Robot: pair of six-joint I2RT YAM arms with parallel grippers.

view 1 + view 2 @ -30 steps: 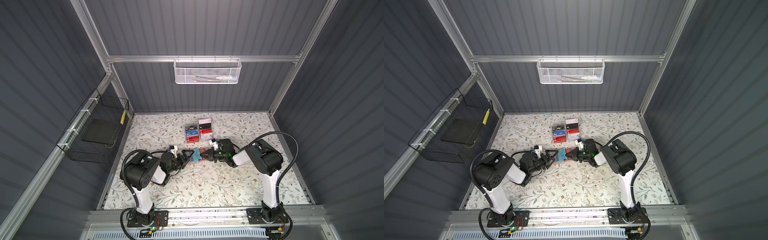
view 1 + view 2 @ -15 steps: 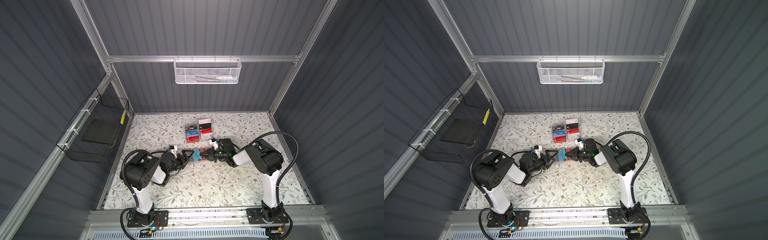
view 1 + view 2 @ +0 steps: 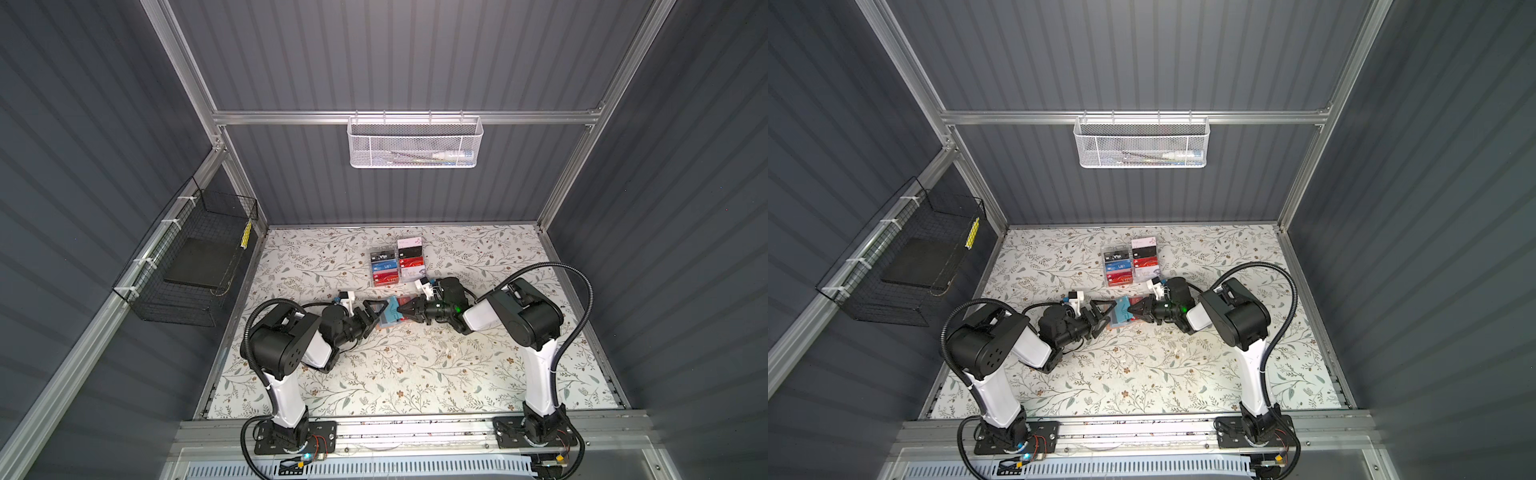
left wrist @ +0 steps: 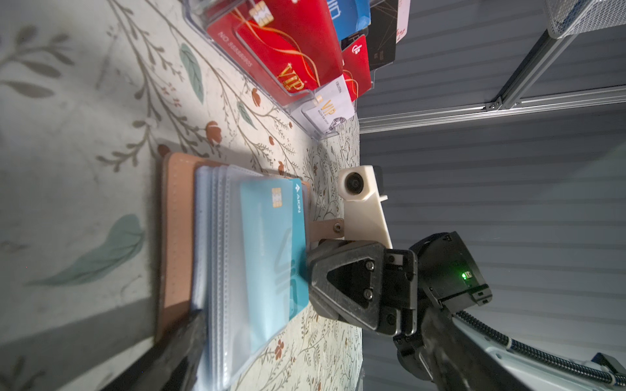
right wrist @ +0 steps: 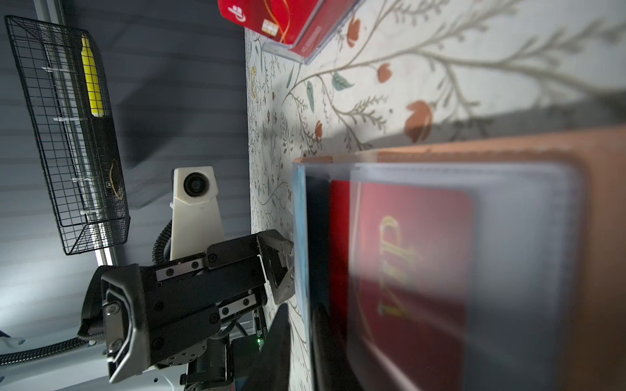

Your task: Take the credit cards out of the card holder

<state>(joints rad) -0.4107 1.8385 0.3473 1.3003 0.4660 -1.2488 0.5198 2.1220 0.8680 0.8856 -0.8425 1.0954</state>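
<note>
Left wrist view: the right gripper (image 4: 310, 270) lies low over the table, its tips against the free edge of a teal plastic card with a gold chip (image 4: 267, 243). In the right wrist view its two dark fingers (image 5: 281, 338) stand close together, one on each side of that teal edge. Whether they pinch the card or only straddle it, I cannot tell.

The left gripper (image 3: 375, 316) faces it from the other side with its jaws spread wide. One blurred finger (image 4: 183, 345) touches the outer edge of the sleeves and cover; nothing is held.

Between the two grippers lies the peach-tan leather-like booklet card holder (image 4: 174, 237), open and flat on the floral tablecloth (image 3: 415, 365) near the table's middle. Its grey-clear plastic sleeves (image 4: 216, 237) are fanned up. The teal card sits in the topmost sleeve and juts a little past it toward the right gripper. A red card with gold "VIP" lettering (image 5: 413, 264) is in a sleeve on the other half. The snap tab (image 4: 327, 228) sticks out beside the right gripper.

Behind the holder and apart from it stands a clear acrylic tiered rack (image 4: 321, 135) filled with red, blue, black and white cards.
</note>
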